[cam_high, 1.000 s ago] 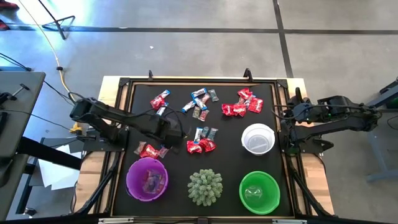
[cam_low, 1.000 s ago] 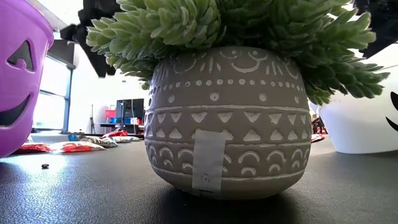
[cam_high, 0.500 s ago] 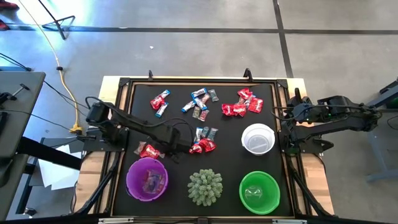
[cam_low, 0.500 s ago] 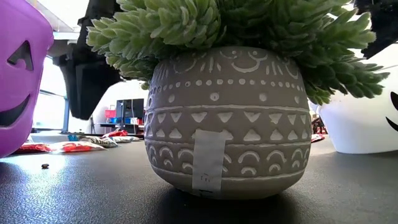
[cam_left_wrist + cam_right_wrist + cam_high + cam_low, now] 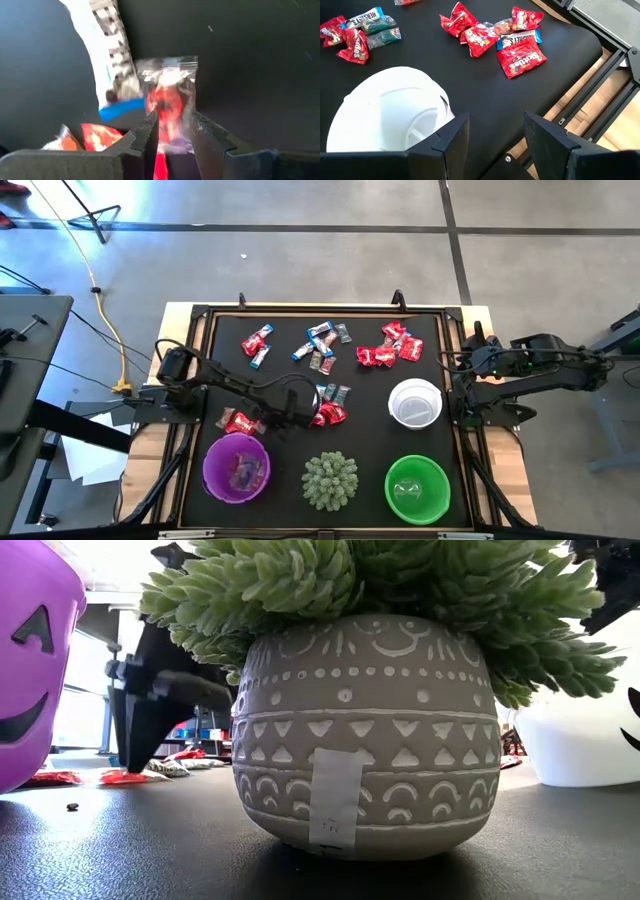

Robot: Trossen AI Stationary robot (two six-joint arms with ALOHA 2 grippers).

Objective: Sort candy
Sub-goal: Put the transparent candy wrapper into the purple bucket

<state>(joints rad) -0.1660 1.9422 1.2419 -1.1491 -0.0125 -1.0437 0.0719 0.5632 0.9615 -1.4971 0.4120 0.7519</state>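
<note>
**Two arms over the candy worktop, left hand down on a wrapper**

Left hand [image 5: 300,412] sits low on the black worktop [image 5: 365,395], at the left cluster of candy [image 5: 328,412]. Its wrist view shows the fingers [image 5: 150,131] straddling a clear wrapper with a red sweet [image 5: 167,100]; contact appears to be made, though blur leaves the grip uncertain. A blue-and-white bar [image 5: 112,55] lies just beside it. More candy is scattered along the far side of the worktop. Right hand [image 5: 495,135] waits at the worktop's right edge near the white bowl [image 5: 415,402], fingers spread, holding nothing. Purple bowl [image 5: 237,467], potted plant [image 5: 330,480] and green bowl [image 5: 417,488] line the near edge.
</note>
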